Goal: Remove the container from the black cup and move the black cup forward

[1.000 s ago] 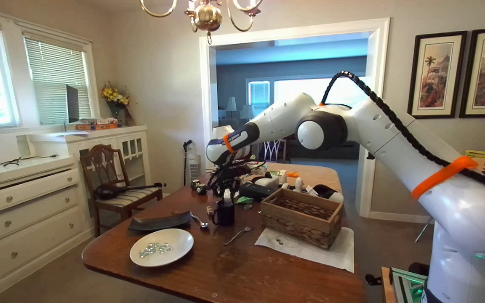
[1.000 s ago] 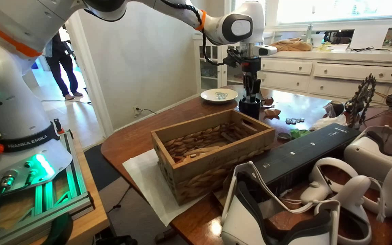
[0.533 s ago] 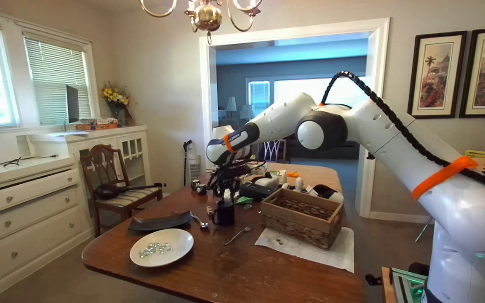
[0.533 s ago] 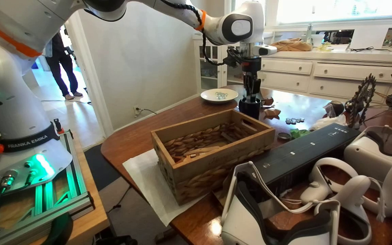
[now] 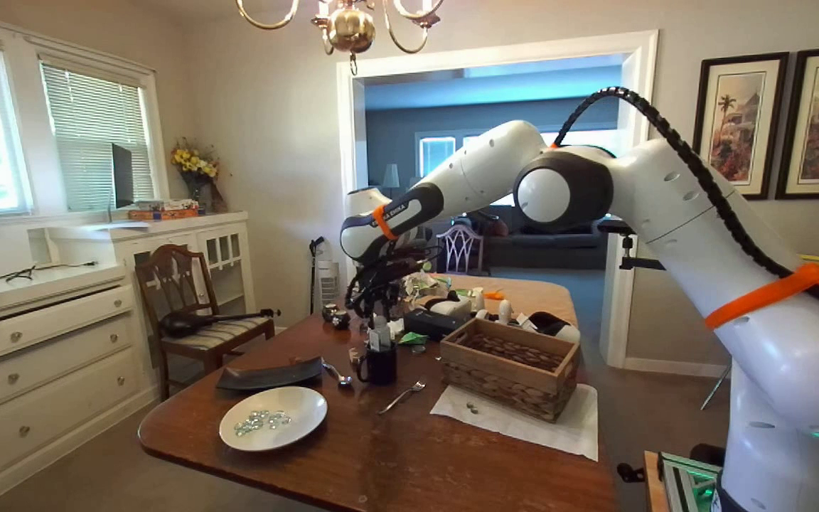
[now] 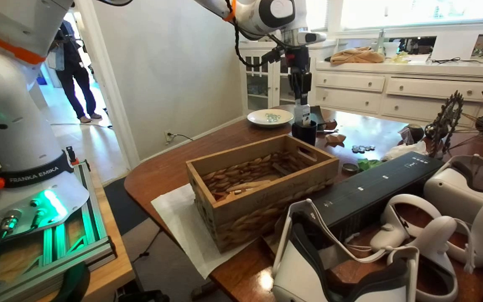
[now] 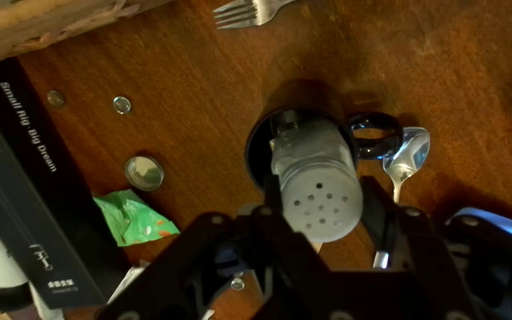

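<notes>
Since the earlier frame, the black two-fingered gripper is rising, and the pale grey cylindrical shaker container with a perforated lid is coming up with it. The gripper is standing partly closed, clasping the container from two sides. Below, the plain black cylindrical cup is standing upright on the dark reddish-brown wooden worktop; whether the container's base is clearing the rim is hard to tell, though it seems to be sitting inside. Doing this well is likely calling for a slow, straight lift, so that the base is not catching and tipping the cup. Near the handle a shiny metal spoon is lying. Farther out, a brown wicker basket is resting on white paper, and a round white plate is holding clear glass beads. Beyond, a wooden chair is standing by white drawers.
</notes>
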Robot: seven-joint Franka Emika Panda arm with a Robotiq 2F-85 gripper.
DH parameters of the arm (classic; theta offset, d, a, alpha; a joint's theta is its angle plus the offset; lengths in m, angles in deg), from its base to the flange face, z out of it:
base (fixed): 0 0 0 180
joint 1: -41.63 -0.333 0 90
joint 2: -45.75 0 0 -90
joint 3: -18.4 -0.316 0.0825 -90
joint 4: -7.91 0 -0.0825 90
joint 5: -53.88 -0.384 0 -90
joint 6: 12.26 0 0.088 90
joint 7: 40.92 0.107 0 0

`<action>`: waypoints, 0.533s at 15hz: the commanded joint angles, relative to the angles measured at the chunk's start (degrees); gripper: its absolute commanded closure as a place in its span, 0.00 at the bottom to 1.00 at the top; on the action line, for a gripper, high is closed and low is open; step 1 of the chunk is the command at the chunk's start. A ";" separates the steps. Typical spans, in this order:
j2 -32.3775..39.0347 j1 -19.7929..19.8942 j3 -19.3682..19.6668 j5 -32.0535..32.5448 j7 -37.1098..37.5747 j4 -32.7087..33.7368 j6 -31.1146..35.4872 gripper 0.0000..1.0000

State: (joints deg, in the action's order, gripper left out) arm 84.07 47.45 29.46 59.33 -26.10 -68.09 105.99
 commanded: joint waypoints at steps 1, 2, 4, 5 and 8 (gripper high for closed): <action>-9.85 -4.96 1.35 5.95 4.10 -9.23 1.45 0.78; -11.50 -5.67 0.98 6.77 4.77 -10.07 1.77 0.78; -14.52 -6.48 -0.38 7.04 4.57 -11.25 1.67 0.78; -14.94 -6.52 -1.08 6.29 4.03 -10.85 0.88 0.78; -14.30 -5.32 -3.22 3.48 1.32 -10.05 -1.23 0.78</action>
State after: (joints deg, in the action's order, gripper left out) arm 70.59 41.04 27.87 64.46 -23.06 -76.05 105.62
